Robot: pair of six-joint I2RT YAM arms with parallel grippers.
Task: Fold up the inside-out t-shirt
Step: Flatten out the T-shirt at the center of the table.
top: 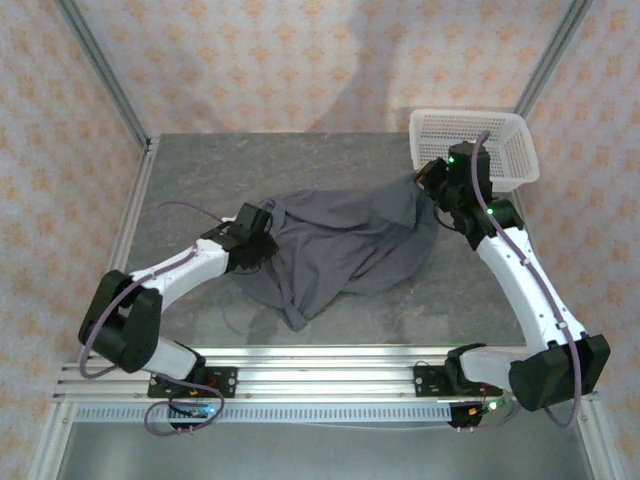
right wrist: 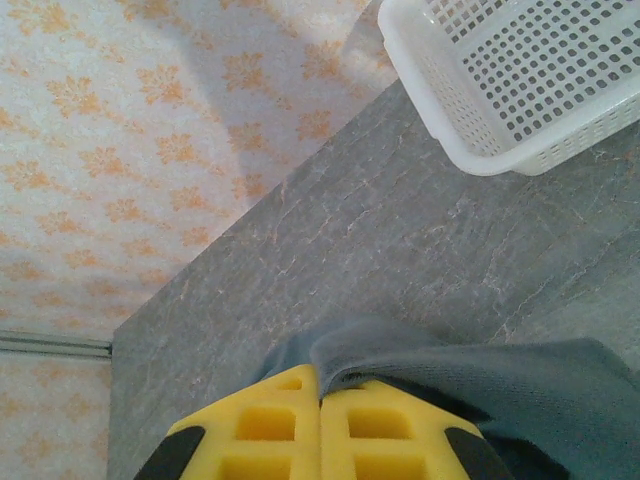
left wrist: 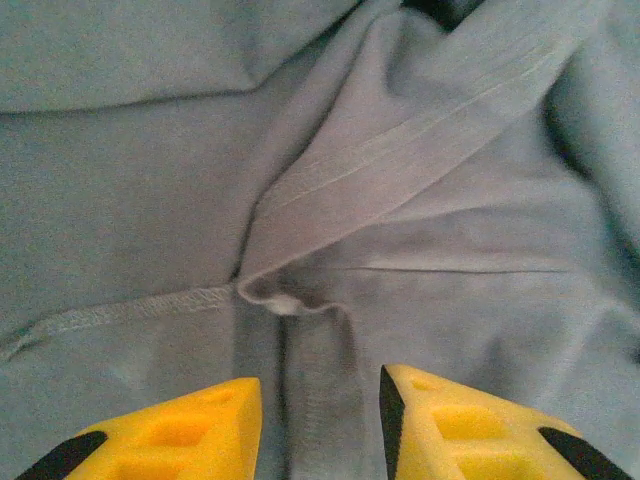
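Crumpled t-shirt [top: 340,245] at tabletop [top: 200,170] centre, left hand [left wrist: 320,385] at its 9 o'clock edge, fingers [left wrist: 190,430] narrowly parted over a seam [left wrist: 120,310], right hand [right wrist: 320,385] at 2 o'clock, clamped on cloth, beside basket [top: 465,114]

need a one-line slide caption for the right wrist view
Right gripper shut on an edge of the grey t-shirt, marbled grey table beyond, white mesh basket at upper right.

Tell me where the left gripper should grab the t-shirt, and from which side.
Probably the raised stitched hem fold of the t-shirt, just ahead of the left gripper. Come straight down from above, jaws across the ridge: it stands up from the flat cloth, so it can be pinched.
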